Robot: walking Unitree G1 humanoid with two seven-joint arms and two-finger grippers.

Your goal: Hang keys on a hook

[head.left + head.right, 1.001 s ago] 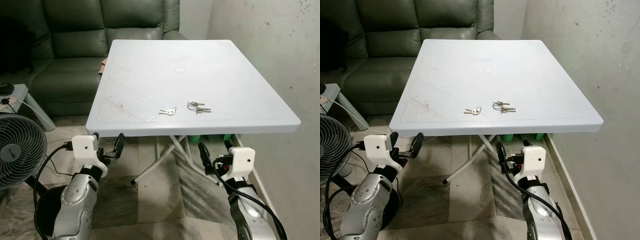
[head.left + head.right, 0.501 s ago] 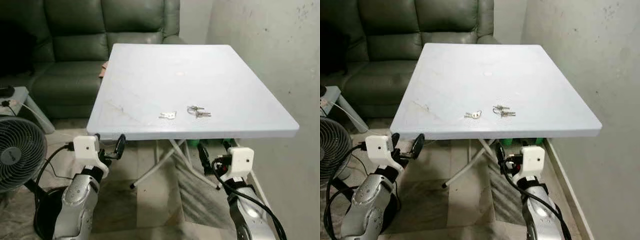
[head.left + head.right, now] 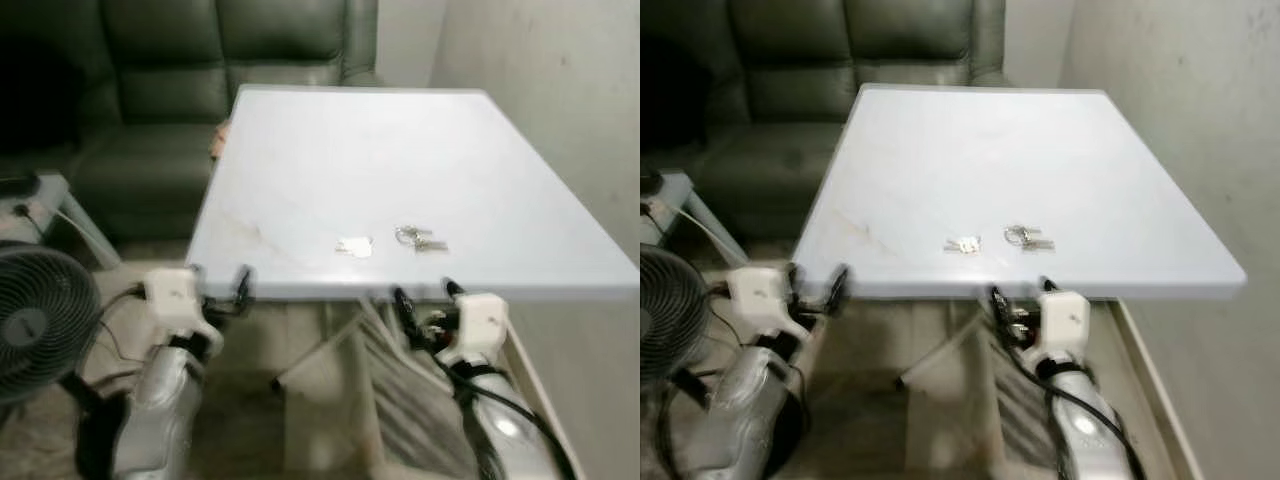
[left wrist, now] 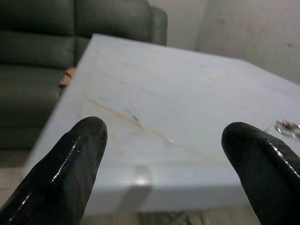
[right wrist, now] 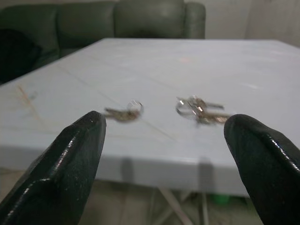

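Observation:
Two small bunches of keys lie on the white plastic table near its front edge: one bunch toward the middle, the other on a ring just to its right. In the right wrist view they are the left bunch and the ringed bunch. My right gripper is open just above the table's front edge, in front of the keys. My left gripper is open at the table's front left corner. No hook can be made out.
A dark green sofa stands behind the table. A floor fan sits at my left, with a cable beside it. A plaster wall runs along the right. The table's folding legs show underneath.
The camera has come closer and the picture is blurred. Both grippers have come closer to the table's front edge, still open. The keys lie where they were.

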